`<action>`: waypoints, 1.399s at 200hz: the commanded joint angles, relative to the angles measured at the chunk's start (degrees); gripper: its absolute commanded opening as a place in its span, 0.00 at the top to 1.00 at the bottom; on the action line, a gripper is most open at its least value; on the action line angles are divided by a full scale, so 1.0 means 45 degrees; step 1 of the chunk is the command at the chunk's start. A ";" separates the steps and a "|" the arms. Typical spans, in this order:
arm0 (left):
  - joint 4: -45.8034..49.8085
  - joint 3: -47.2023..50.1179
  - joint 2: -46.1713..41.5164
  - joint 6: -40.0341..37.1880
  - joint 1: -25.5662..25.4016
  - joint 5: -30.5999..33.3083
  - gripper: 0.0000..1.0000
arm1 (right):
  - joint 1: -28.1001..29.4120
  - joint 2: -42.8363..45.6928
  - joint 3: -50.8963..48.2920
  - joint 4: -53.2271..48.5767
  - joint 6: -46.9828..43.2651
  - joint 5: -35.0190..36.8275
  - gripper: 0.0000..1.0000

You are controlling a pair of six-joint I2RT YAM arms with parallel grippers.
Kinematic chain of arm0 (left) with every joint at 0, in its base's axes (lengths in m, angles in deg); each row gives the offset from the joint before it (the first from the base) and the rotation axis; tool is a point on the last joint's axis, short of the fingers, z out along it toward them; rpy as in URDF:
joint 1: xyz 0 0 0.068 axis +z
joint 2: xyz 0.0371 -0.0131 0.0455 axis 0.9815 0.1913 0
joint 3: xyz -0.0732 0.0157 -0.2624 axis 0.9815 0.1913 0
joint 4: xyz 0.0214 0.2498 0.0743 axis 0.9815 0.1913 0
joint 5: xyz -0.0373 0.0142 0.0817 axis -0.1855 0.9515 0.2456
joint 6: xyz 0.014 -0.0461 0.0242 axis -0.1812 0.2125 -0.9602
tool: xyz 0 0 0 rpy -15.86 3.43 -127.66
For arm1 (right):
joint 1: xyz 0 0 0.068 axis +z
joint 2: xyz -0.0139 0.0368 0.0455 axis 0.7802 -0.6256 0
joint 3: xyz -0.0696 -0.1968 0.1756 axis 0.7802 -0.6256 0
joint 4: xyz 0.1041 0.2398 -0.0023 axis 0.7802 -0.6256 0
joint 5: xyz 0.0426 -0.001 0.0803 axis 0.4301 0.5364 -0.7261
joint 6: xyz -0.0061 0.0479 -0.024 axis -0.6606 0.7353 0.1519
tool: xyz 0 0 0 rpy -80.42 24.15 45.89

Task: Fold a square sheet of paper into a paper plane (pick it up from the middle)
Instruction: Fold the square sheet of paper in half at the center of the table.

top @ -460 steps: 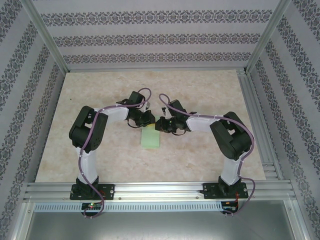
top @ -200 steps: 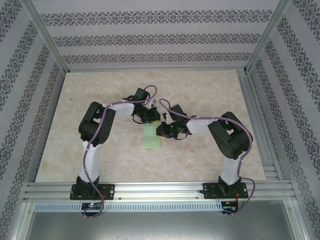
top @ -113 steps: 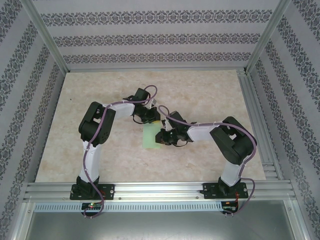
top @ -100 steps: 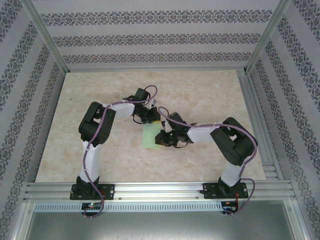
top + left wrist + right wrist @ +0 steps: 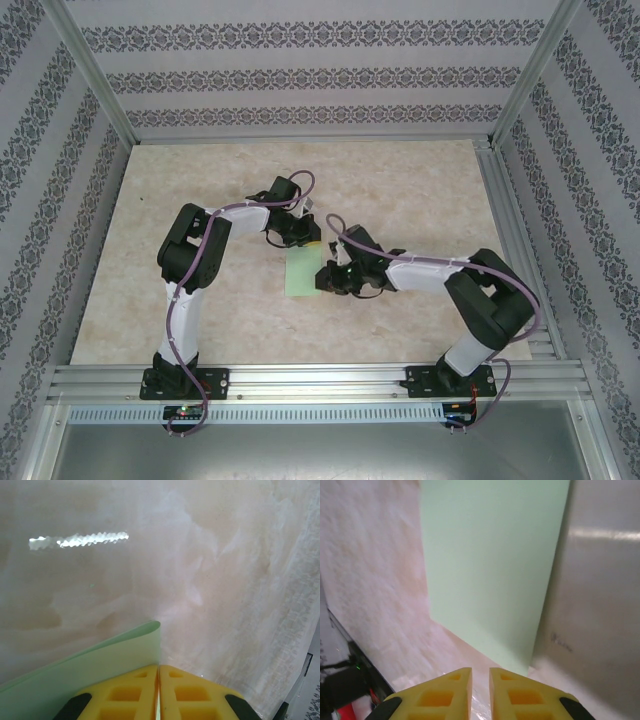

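Observation:
The square sheet of paper (image 5: 300,275) lies mid-table as a pale green rectangle, doubled over on itself. My left gripper (image 5: 303,238) sits at its far edge. In the left wrist view the yellow fingers (image 5: 125,695) are pressed together on a thin green edge of the paper (image 5: 90,670), whose top layer bows up to the left. My right gripper (image 5: 322,278) hovers low at the sheet's right side. In the right wrist view the gripper (image 5: 480,672) has its jaws barely apart with nothing between them. The paper (image 5: 490,565) lies flat just ahead of them.
The marble-patterned tabletop (image 5: 200,180) stretches wide to the left and far side. Aluminium rails run along the near edge (image 5: 320,380) and the right edge (image 5: 510,240). Patterned walls enclose the other sides. Both arms meet over the middle.
My right gripper has slid nearer along the paper's right side, and its elbow has swung out to the right. The left gripper, after closing in on the far edge, has held still.

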 commanded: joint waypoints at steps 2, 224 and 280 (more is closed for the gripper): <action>0.0369 0.0095 0.0205 -0.0254 -0.0048 0.0753 0.89 | -0.0689 0.0353 0.0618 0.0260 0.0103 0.0908 0.83; -0.2000 0.6363 -0.5775 0.2993 -0.2624 0.2182 0.87 | -0.1612 -0.4246 0.4356 -0.0823 -0.1906 -0.0567 0.96; -0.1222 0.6118 -0.4903 0.2590 -0.2685 0.2392 0.88 | -0.1651 -0.4847 0.4457 -0.1030 -0.2012 -0.0301 0.97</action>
